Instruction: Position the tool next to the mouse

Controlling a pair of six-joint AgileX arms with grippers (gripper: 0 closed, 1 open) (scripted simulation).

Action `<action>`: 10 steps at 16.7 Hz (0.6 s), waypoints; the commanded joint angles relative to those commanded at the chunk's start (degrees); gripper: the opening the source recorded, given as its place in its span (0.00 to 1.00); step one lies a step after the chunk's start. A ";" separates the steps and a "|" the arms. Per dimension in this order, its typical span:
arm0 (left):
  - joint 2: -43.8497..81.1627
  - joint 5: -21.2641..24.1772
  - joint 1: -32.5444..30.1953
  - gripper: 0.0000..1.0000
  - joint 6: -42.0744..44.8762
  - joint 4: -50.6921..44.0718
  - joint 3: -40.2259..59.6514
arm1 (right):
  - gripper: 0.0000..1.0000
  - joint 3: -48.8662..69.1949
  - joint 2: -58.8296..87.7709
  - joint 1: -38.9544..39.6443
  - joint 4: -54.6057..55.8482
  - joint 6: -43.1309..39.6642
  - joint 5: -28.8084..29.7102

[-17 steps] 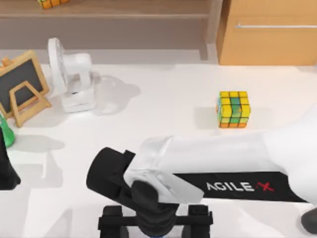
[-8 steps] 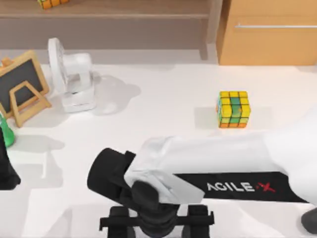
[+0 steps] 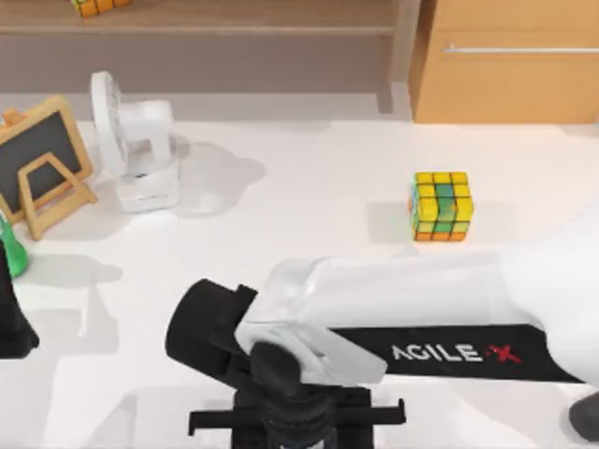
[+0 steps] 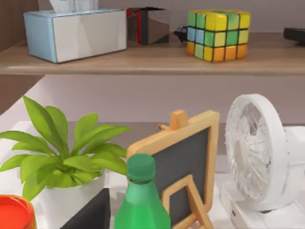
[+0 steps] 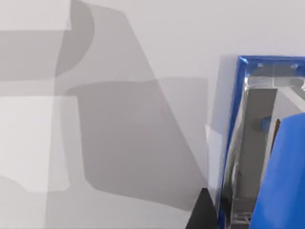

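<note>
**Tool and right arm at the front edge of the surface.** The tool [image 5: 282, 186] is showing in the right wrist view as a bright blue shape very close to the camera. It is lying against or just in front of a clear box with a blue rim [image 5: 237, 119]; I cannot tell whether the two are touching. The right gripper [image 3: 295, 421] is hanging over the front edge of the surface [image 3: 309, 178], near its middle, with the white forearm reaching in from the right edge. I cannot tell whether the jaws are open, closed or gripping the tool.

I am judging the step in hand to be the pick-up of the tool, with the carry not yet begun. The next move is calling for a confirmed hold on the tool. After that I need to find the mouse before setting a course, then put the tool down just beside it.

Farther out, a colourful cube [image 3: 441, 206] is standing toward the right edge, and a white fan [image 3: 140, 140] and a small chalkboard [image 3: 37, 159] toward the back left corner. The left arm [image 3: 9, 318] is sitting parked at the left edge.
</note>
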 joint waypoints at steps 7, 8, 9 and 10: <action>0.00 0.00 0.00 1.00 0.00 0.00 0.00 | 0.00 0.00 0.00 0.00 0.00 0.00 0.00; 0.00 0.00 0.00 1.00 0.00 0.00 0.00 | 0.00 0.00 0.00 0.00 0.00 0.00 0.00; 0.00 0.00 0.00 1.00 0.00 0.00 0.00 | 0.00 -0.01 -1.04 -0.15 -0.96 -0.55 0.44; 0.00 0.00 0.00 1.00 0.00 0.00 0.00 | 0.00 0.12 -1.10 -0.13 -1.17 -0.55 0.43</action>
